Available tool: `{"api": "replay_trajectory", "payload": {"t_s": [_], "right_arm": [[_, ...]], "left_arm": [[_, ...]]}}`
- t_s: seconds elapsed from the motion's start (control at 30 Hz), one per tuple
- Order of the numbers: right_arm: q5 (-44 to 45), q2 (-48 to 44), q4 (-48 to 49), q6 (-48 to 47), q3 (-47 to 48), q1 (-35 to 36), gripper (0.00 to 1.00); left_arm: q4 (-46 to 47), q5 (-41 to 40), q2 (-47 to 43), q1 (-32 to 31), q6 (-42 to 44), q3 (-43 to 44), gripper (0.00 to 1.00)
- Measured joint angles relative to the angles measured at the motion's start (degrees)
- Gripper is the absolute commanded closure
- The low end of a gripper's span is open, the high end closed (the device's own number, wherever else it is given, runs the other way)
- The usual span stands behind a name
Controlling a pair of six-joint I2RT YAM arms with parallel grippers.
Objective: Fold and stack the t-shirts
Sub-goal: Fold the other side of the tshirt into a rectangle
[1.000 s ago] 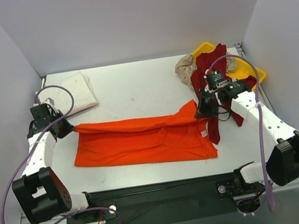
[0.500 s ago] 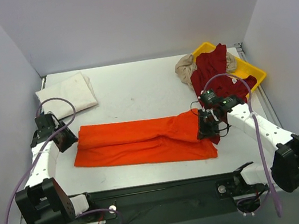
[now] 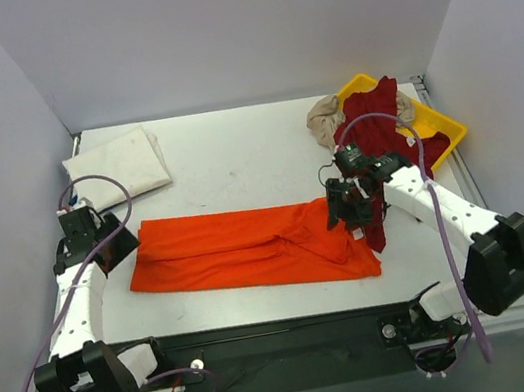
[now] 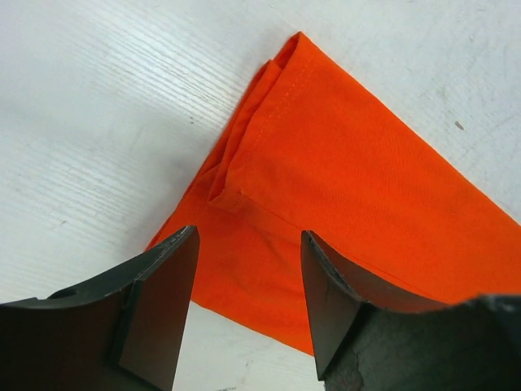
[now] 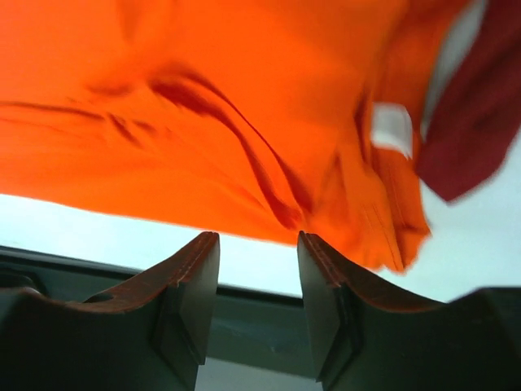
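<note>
Orange t-shirt (image 3: 251,251): lies flat on the near half of the tabletop (image 3: 235,160) as a long band running left to right, doubled over lengthwise.
Orange t-shirt, left end: the left wrist view shows a tidy corner with the hemmed edges stacked one on the other.
Orange t-shirt, right end: creased and bunched, with a small white label (image 5: 393,129) showing in the right wrist view.
Left gripper (image 4: 248,244): at the shirt's left end, well above the cloth. Jaws stand apart with nothing between them. The folded corner lies just beyond the fingertips.
Right gripper (image 5: 256,240): over the shirt's wrinkled right part, pointing toward the near edge. Jaws parted, no cloth caught between them.
Dark red t-shirt (image 3: 372,126): heaped over the yellow tray (image 3: 451,130) at the far right. A strip of it trails down toward the near side and ends beside the orange shirt's right end. Whether the two touch cannot be told for certain.
Beige t-shirt (image 3: 323,120): bunched on the tabletop at the tray's left side, against the dark red cloth.
White t-shirt (image 3: 120,167): folded into a neat rectangle in the far left corner, well apart from the other shirts.
Stack status: no shirt lies on top of the white one.
</note>
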Motion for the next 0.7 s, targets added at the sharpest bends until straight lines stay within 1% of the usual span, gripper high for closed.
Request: {"api": "replay_trajectory", "payload": {"t_s": [0.2, 0.3, 0.4, 0.5, 0.7], "right_arm": [[-3.8, 12.0, 8.4, -1.1, 6.2, 0.0, 0.60], [-5.9, 19.5, 12.3, -1.2, 9.0, 0.0, 0.60], [-7.2, 24.7, 14.4, -1.3, 11.0, 0.0, 0.60], [-8.1, 27.2, 15.6, -1.4, 11.4, 0.1, 0.61], [-9.0, 27.6, 16.3, -1.4, 11.3, 1.3, 0.62]], "left_arm": [[2.9, 6.1, 3.1, 0.0, 0.3, -2.6, 0.37], [3.2, 8.0, 4.3, 0.0, 0.5, -2.9, 0.37], [4.0, 9.0, 4.4, 0.0, 0.5, -2.9, 0.37], [4.7, 9.6, 4.4, 0.0, 0.5, -2.9, 0.37], [4.8, 9.8, 4.4, 0.0, 0.6, -2.9, 0.37]]}}
